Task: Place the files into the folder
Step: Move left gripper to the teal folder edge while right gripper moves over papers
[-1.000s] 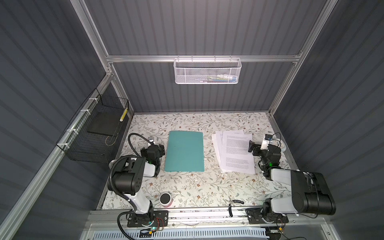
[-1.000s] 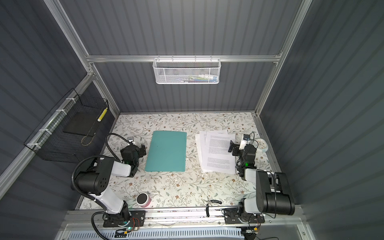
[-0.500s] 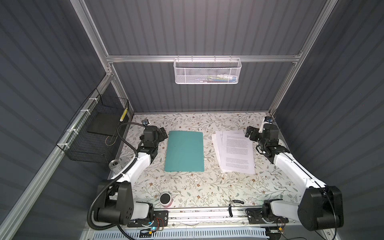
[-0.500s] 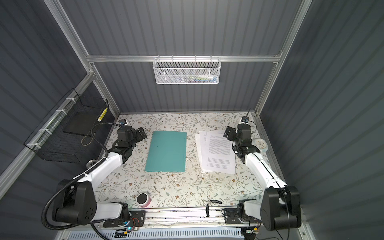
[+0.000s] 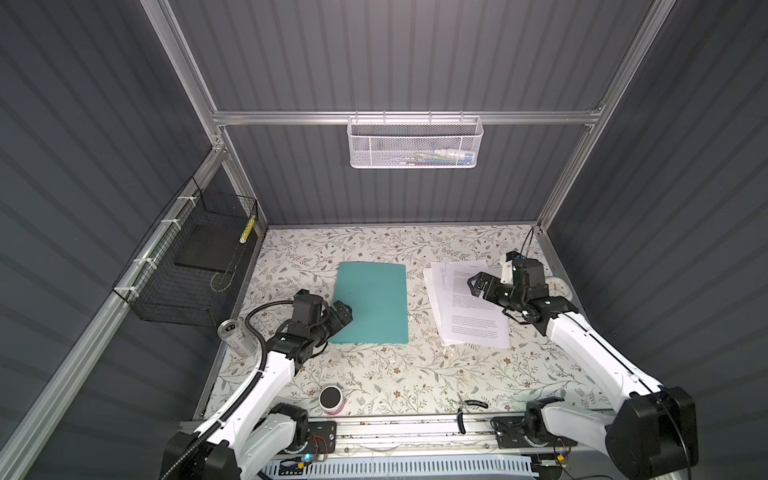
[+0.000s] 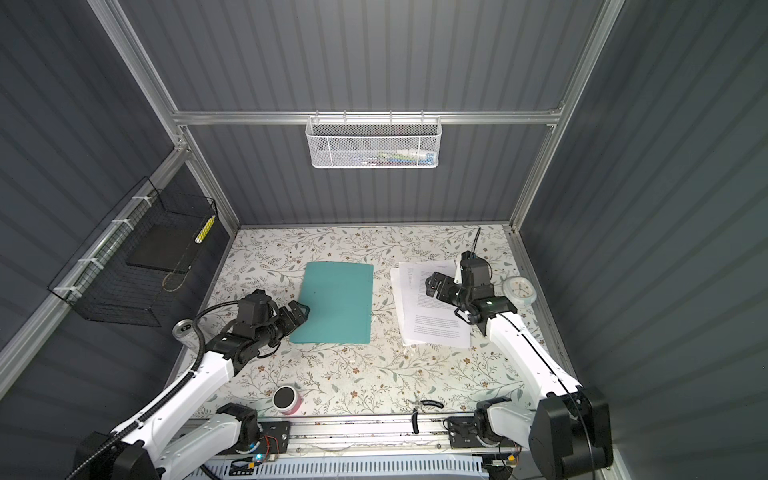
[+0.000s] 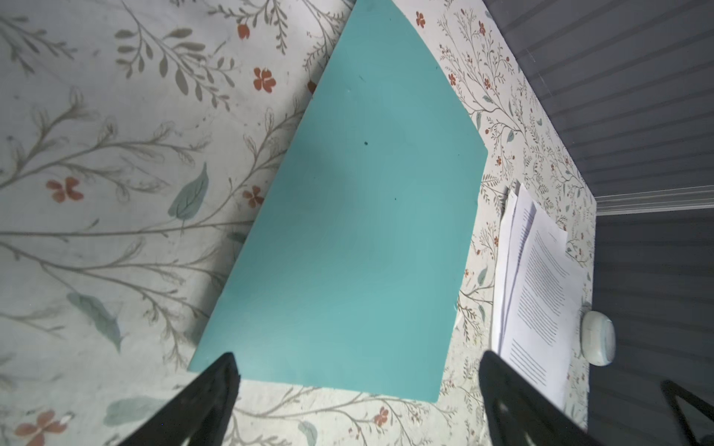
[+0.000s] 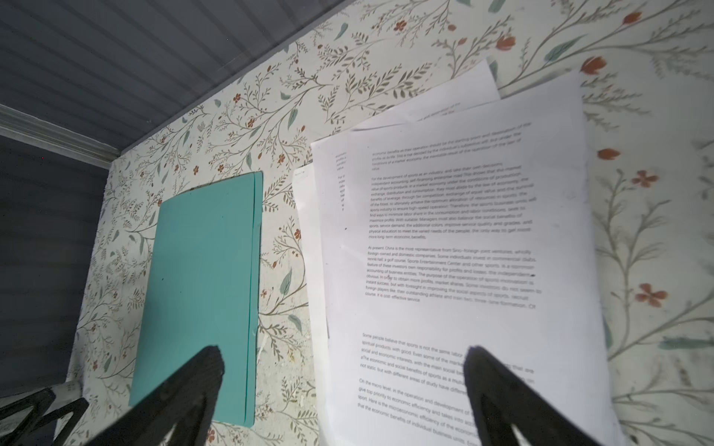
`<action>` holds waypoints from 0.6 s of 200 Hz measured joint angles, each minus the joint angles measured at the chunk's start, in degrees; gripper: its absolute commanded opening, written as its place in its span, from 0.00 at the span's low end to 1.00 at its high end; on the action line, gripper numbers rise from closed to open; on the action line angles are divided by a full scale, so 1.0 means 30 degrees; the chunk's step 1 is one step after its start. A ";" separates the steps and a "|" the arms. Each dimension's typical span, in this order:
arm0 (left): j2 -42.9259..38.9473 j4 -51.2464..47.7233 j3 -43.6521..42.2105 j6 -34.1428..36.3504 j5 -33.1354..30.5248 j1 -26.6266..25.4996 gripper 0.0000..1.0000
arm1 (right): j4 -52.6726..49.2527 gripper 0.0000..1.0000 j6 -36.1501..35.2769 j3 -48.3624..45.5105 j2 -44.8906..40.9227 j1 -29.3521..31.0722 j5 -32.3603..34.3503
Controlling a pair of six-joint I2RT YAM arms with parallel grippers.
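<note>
Table [image 5: 374, 374]: folder [image 5: 376, 303] under left gripper [image 5: 344, 314], files [image 5: 469, 320] under right gripper [image 5: 476, 286].

**Around the folder**

The folder [image 5: 372, 301] lies flat on the table [image 5: 374, 368]. To its right, apart, the files [image 5: 469, 307] lie in an overlapping stack, with a clock [image 6: 519, 291] beyond them at the table's edge. To the folder's left sits a can [image 5: 237, 338]; in front of it, a canister [image 5: 331, 399]. Further left a wire basket [image 5: 166, 291] holds a slab [image 5: 203, 251]; behind and above hangs a mesh basket [image 5: 415, 143].
</note>
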 measured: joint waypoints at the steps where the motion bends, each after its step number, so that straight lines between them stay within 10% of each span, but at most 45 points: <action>1: -0.0015 -0.0015 0.0000 -0.0029 0.0022 0.0000 0.96 | 0.0015 0.98 0.0029 -0.0015 0.0022 0.0000 -0.0051; 120: -0.1399 -0.0131 -0.2776 -0.2812 0.1239 -0.0423 0.88 | 0.0656 0.94 0.0780 -0.0080 0.0743 0.0532 -0.1989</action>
